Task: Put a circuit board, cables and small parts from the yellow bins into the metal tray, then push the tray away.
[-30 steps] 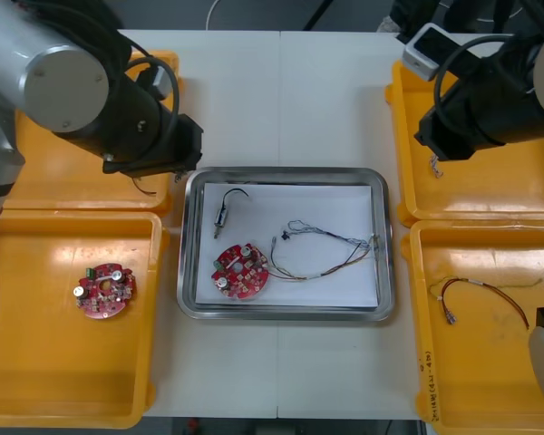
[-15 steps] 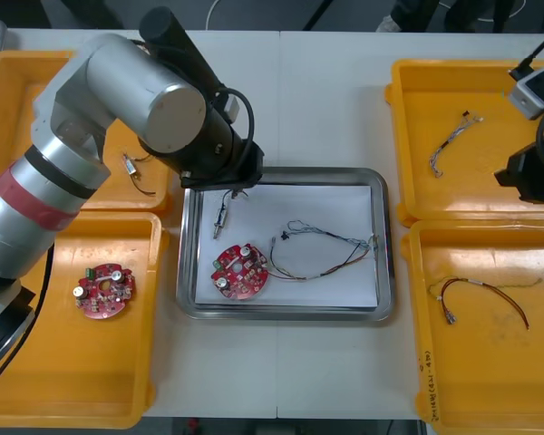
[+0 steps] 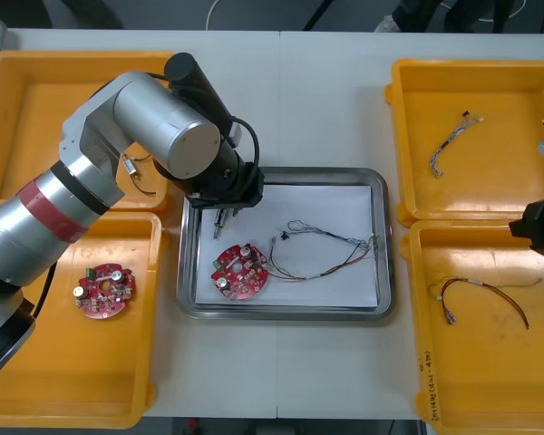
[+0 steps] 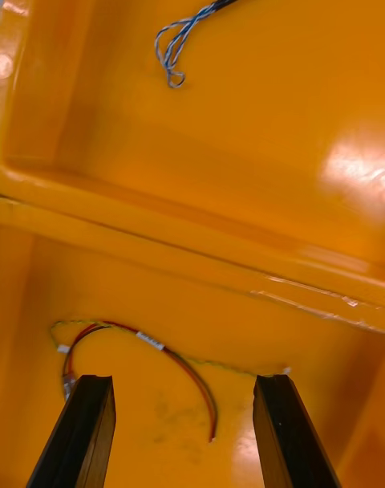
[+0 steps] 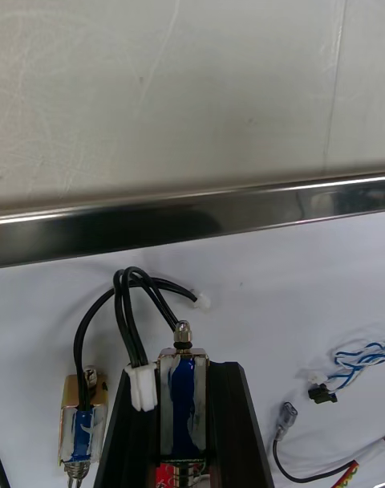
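Metal tray [image 3: 286, 314] is lying in the middle of the tabletop [image 3: 326, 100] between the yellow bins [image 3: 36, 109], its rim shiny and its floor white. Inside it we are seeing a round red circuit board [image 3: 239, 270] studded with small components. Thin cables [image 3: 322, 245] are looping beside the board, and a small metal part [image 5: 79, 424] with a blue wrap is lying flat on the white.

We are holding our left gripper [image 5: 181, 372] over the tray's far left corner, just inside the rim. Its black fingers are clamped on a second small metal part [image 5: 183, 400], also blue-wrapped, with a black cable [image 5: 128, 311] arching from it. We cannot tell whether that part is touching the tray floor.

Our right gripper [image 4: 184, 440] is hanging over the near right bin [image 3: 490, 381], fingers apart with nothing between them, above a red and yellow cable [image 4: 144, 347]. A twisted blue and white cable [image 4: 200, 18] is lying in the far right bin [image 3: 508, 82]. Another circuit board [image 3: 103, 291] is resting in the near left bin [image 3: 36, 362].
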`<state>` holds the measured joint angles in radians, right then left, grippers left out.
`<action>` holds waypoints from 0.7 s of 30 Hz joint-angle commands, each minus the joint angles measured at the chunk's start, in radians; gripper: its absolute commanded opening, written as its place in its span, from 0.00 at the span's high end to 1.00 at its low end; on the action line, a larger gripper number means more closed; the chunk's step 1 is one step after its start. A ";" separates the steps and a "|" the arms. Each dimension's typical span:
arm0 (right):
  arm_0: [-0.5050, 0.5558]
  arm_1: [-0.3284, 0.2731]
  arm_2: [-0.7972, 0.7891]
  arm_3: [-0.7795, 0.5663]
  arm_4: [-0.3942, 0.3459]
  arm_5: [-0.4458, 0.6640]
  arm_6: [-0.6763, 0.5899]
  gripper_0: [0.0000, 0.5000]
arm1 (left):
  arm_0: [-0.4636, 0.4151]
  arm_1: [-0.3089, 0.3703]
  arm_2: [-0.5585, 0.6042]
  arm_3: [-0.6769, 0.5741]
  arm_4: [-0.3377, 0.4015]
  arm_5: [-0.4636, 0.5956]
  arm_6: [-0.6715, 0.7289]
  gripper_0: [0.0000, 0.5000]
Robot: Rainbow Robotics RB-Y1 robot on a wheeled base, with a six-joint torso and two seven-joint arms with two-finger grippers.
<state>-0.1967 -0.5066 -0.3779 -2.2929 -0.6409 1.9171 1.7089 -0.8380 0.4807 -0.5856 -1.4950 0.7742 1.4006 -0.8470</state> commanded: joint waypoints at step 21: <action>0.149 -0.033 -0.084 -0.022 0.004 0.003 -0.196 0.00 | -0.044 -0.017 0.017 -0.076 -0.003 0.047 -0.050 0.00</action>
<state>-0.0644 -0.5066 -0.4247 -2.3046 -0.6536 1.9171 1.5656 -0.8383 0.4806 -0.6023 -1.5129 0.7737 1.4114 -0.8472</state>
